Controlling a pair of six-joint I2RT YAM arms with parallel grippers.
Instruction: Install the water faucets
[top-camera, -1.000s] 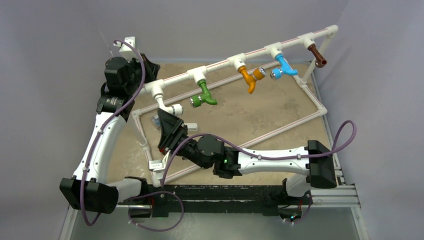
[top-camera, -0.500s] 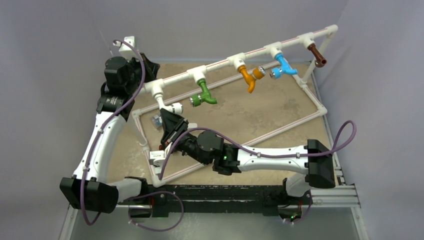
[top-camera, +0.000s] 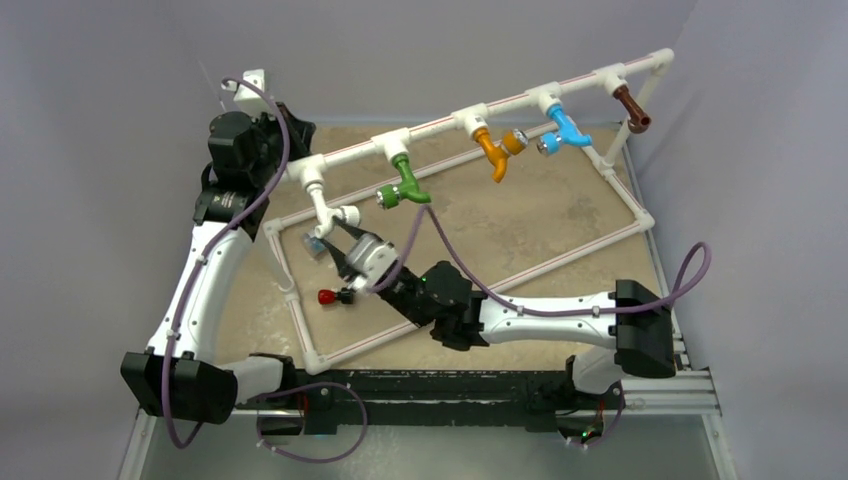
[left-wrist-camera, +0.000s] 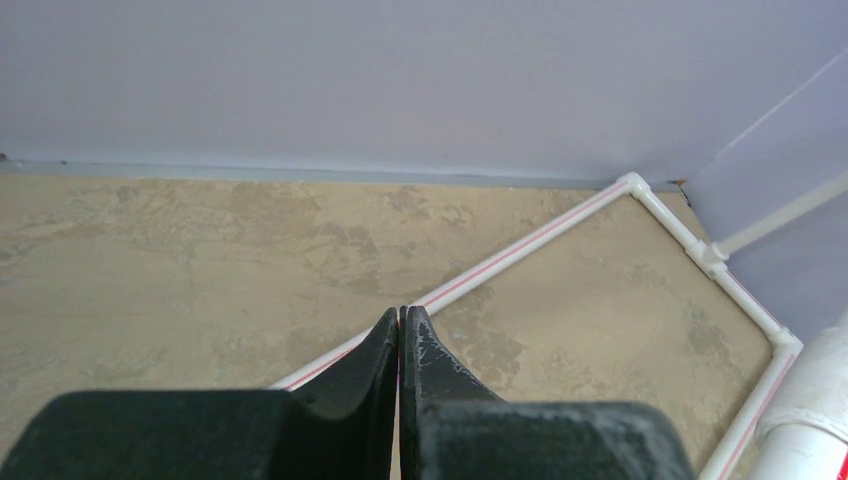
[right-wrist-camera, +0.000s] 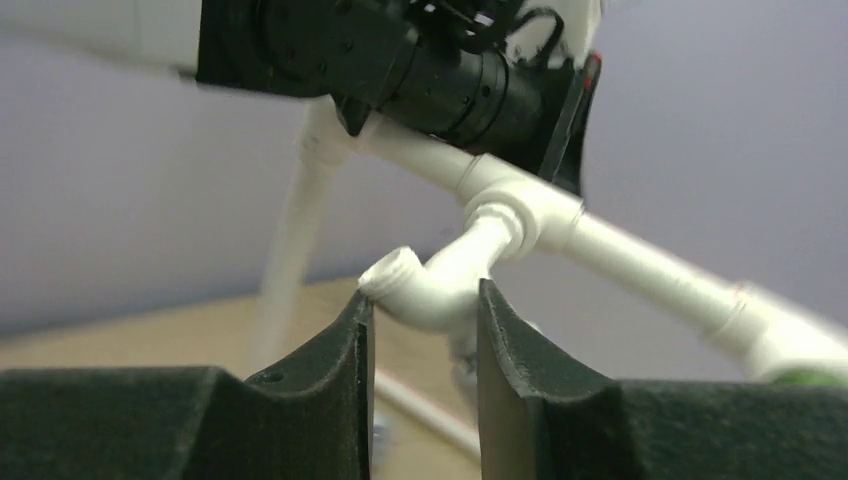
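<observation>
A white pipe rail (top-camera: 440, 124) carries five water faucets: white (top-camera: 335, 214), green (top-camera: 404, 189), orange (top-camera: 494, 153), blue (top-camera: 562, 132) and brown (top-camera: 631, 108). My right gripper (top-camera: 338, 240) reaches up under the white faucet. In the right wrist view its jaws (right-wrist-camera: 425, 310) stand on either side of the white faucet (right-wrist-camera: 440, 285), both fingers touching it, and the faucet's top sits in a T fitting (right-wrist-camera: 515, 212). My left gripper (top-camera: 297, 138) is by the rail's left end. Its jaws (left-wrist-camera: 400, 312) are shut with nothing between them.
A small red-and-black piece (top-camera: 328, 296) lies on the tan table inside the floor pipe frame (top-camera: 545, 265). A small bluish item (top-camera: 313, 245) lies near the frame's left side. Grey walls close in on the back and right.
My right gripper rolled and stayed at the white faucet. The red-and-black piece now shows on the table. The rail has shifted slightly.
</observation>
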